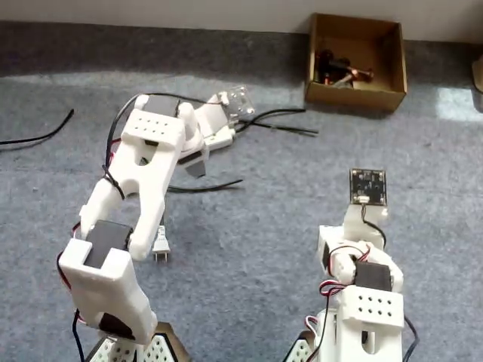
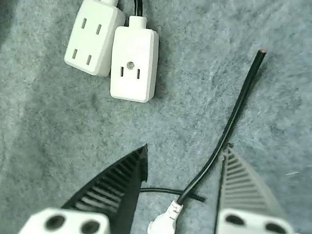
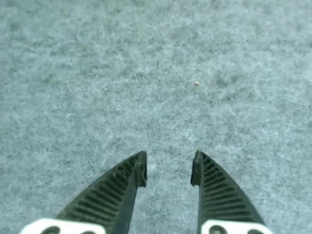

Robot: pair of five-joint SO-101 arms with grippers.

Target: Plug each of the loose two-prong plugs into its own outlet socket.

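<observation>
Two white outlet blocks lie side by side on the grey carpet: one with two-slot sockets (image 2: 92,36) and one with a single two-slot socket (image 2: 134,63). My left gripper (image 2: 185,147) is open above the carpet just short of them, with nothing between its fingers. A black cable (image 2: 229,131) runs past one finger to a white plug end (image 2: 163,224). In the high view a white two-prong plug (image 1: 161,245) lies beside the left arm, and the outlet blocks (image 1: 219,132) sit beyond the left gripper (image 1: 200,154). My right gripper (image 3: 168,163) is open over bare carpet.
A cardboard box (image 1: 355,60) with small parts stands at the back right. Black cables (image 1: 279,121) trail across the carpet behind the outlets, and another cable (image 1: 38,136) lies at the far left. The right arm (image 1: 362,279) sits folded at the front right.
</observation>
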